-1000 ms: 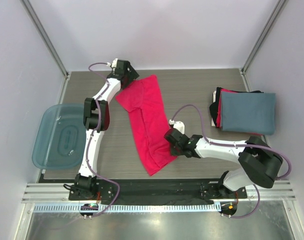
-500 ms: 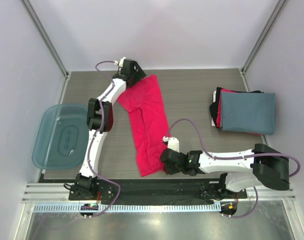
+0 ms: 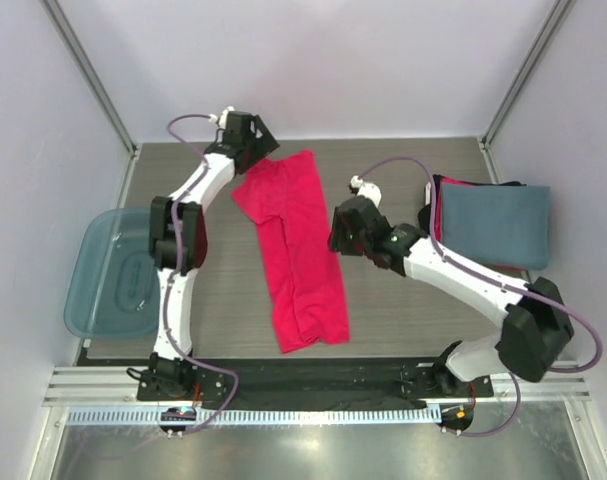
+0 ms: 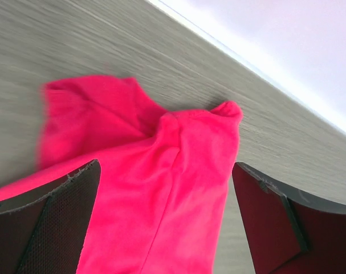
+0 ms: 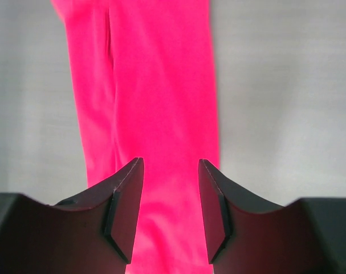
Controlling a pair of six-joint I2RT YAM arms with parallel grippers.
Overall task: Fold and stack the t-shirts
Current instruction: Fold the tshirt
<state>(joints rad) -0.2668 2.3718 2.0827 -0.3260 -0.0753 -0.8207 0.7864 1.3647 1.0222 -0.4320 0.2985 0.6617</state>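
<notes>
The left arm reaches far forward, and the left claw (image 3: pixel 249 134) tilts down over the far corner of the pink-red t-shirt (image 3: pixel 298 250). Its 2 jaws are spread wide and empty, with the cloth just below them. The right arm is bent across the table (image 3: pixel 403 170). The right claw (image 3: pixel 343 230) points down over the shirt's right edge, jaws partly apart and gripping nothing. The folded blue-grey t-shirt (image 3: pixel 495 225) lies well to that claw's right.
</notes>
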